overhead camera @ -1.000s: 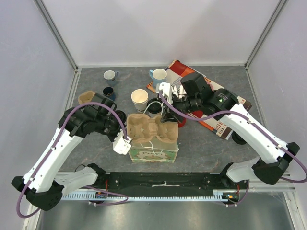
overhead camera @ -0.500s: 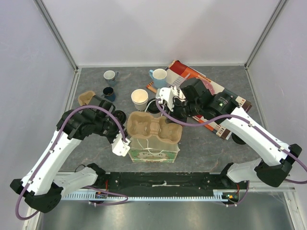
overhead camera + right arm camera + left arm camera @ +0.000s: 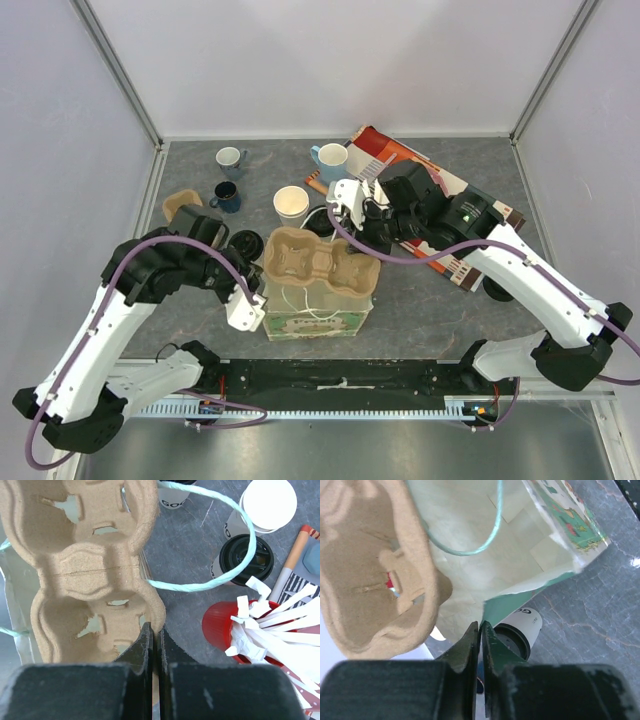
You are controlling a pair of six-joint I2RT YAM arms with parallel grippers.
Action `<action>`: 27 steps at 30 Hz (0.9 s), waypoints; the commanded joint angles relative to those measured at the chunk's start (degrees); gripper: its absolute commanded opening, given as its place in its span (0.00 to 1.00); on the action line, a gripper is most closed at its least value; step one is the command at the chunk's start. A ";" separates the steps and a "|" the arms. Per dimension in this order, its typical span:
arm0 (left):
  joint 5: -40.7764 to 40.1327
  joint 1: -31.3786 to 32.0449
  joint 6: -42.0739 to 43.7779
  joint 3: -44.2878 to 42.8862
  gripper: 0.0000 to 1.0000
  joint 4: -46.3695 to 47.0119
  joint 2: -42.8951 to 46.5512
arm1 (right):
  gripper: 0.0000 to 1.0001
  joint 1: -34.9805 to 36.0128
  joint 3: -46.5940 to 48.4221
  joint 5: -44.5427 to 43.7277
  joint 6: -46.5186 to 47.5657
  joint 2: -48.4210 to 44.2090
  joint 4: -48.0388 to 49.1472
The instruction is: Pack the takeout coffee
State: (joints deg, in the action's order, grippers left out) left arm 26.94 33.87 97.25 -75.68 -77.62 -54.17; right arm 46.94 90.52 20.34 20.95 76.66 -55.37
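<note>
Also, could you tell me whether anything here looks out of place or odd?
Yes: the carrier lies across the bag's mouth with its pockets empty, while a lidded cup stands on the table, and the cup beside it has no lid.

A grey, marble-veined table (image 3: 430, 290) forms the floor of a small booth. Plain pale wall panels (image 3: 330, 60) rise behind the table and along both its sides, joined at its far corners by slanting aluminium posts (image 3: 118, 68). A slotted white cable duct (image 3: 330, 408) and a brushed metal ledge (image 3: 340, 450) run along the table's near edge. The light is soft and even.
</note>
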 commanded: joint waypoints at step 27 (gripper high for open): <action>20.26 4.97 -16.83 -15.13 0.59 -8.25 -2.35 | 0.00 2.19 0.18 2.25 -3.90 3.75 3.78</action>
State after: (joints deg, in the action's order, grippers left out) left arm 44.82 37.52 75.99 -90.50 -77.67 -56.66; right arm 48.77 90.15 22.59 17.50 80.09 -53.25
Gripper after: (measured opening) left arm 0.570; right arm 0.022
